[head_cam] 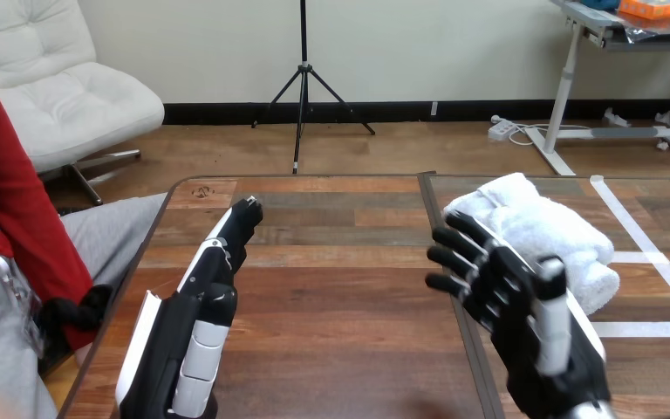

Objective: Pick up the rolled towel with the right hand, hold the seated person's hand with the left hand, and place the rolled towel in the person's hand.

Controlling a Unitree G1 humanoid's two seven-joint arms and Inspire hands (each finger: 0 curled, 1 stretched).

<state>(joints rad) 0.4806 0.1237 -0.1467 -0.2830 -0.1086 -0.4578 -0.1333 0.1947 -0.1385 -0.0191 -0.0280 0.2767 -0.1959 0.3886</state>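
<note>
Left hand: we saw the left hand [199, 301] nearest us over the desk [340, 288], its fingers straight, pointing away, and empty.
Right hand: we found the right hand [523, 305] open with fingers spread, just before the towel; we could not tell whether they touched.
Rolled towel: the rolled towel [541, 223] lay on the desk's right half, its long axis running from near right to far left.

This looks like a robot test lab: white tape lines [654, 329] mark a field on the wooden table [331, 288] at 3 o'clock, and a machine left hand [196, 305] and right hand [523, 305] work above it.
</note>
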